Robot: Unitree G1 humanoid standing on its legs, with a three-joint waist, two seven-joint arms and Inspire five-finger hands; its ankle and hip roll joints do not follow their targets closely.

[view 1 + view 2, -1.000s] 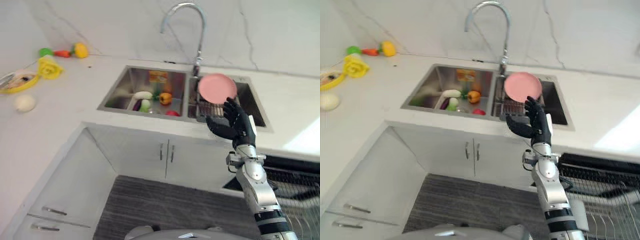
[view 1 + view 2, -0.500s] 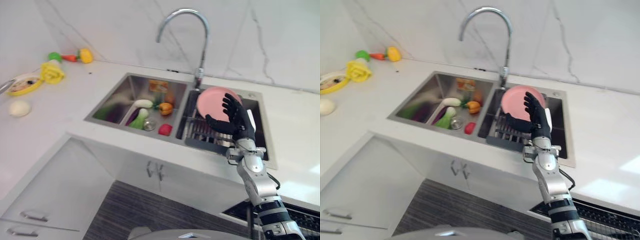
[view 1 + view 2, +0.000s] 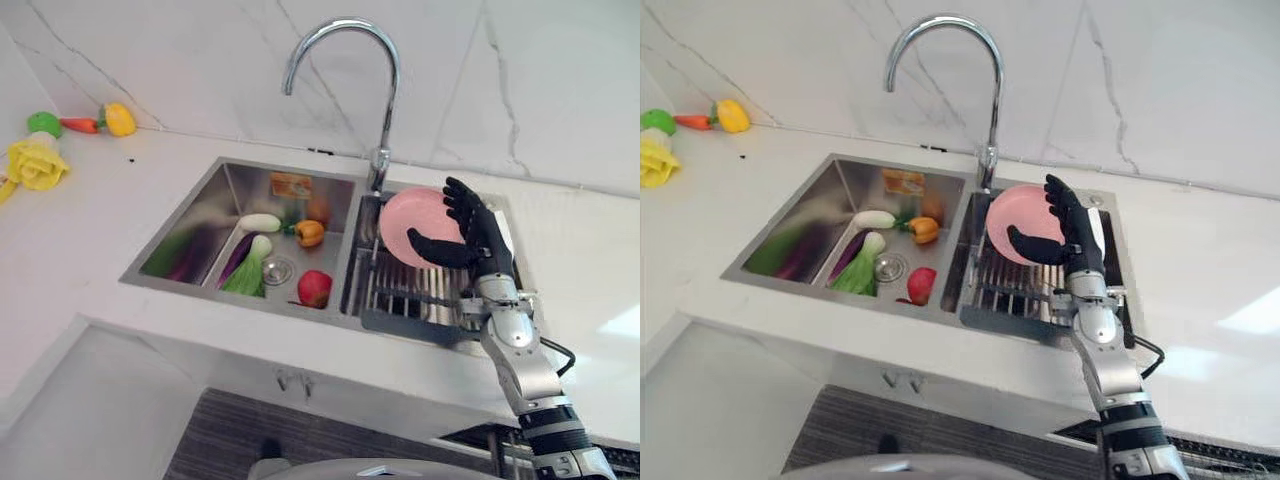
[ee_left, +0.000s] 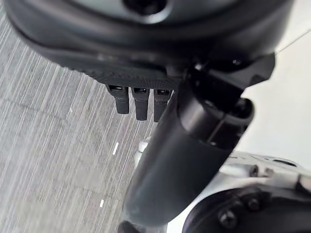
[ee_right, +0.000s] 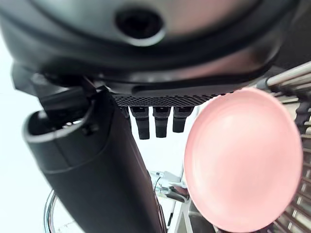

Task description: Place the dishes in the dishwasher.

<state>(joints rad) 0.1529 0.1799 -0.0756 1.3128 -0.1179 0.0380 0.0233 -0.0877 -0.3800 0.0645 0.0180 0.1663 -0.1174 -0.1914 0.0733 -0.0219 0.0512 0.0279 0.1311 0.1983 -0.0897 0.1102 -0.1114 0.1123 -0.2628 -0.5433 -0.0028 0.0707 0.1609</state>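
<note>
We reach the right hand (image 3: 478, 238) toward the round pink plate (image 3: 415, 222), which stands on edge in the dark wire drying rack (image 3: 405, 297) set in the right basin of the stainless steel double sink (image 3: 190, 228). Fingers are spread and straight, thumb out to the side: hand released, nothing grasped yet. In the right wrist view the pink plate (image 5: 243, 158) sits just beside the fingers (image 5: 163, 120), apart from them, w/ a gap between; the head views can't settle whether a fingertip grazes the rim. The plate leans upright because the rack's wires prop it, which leaves its rim exposed for a pinch from the side, prob. why our palm faces it w/ the thumb low.

The left hand (image 4: 146, 99) hangs low over grey striped flooring (image 4: 53, 150), fingers hanging straight & relaxed, holding nothing; idle.

The left basin holds toy produce, not dishes: a red apple (image 3: 315, 288), a green leafy vegetable (image 3: 245, 272), an orange pepper (image 3: 309, 232). A curved chrome tap (image 3: 340, 60) arches over the divider, near the plate's upper side, so the lift likely needs to clear it. More toy food, incl. a yellow flower-shaped item (image 3: 35, 164), lies on the white worktop (image 3: 90, 230), well apart.

Our read: early stage, approach to the first dish; closing on the rim comes next.
</note>
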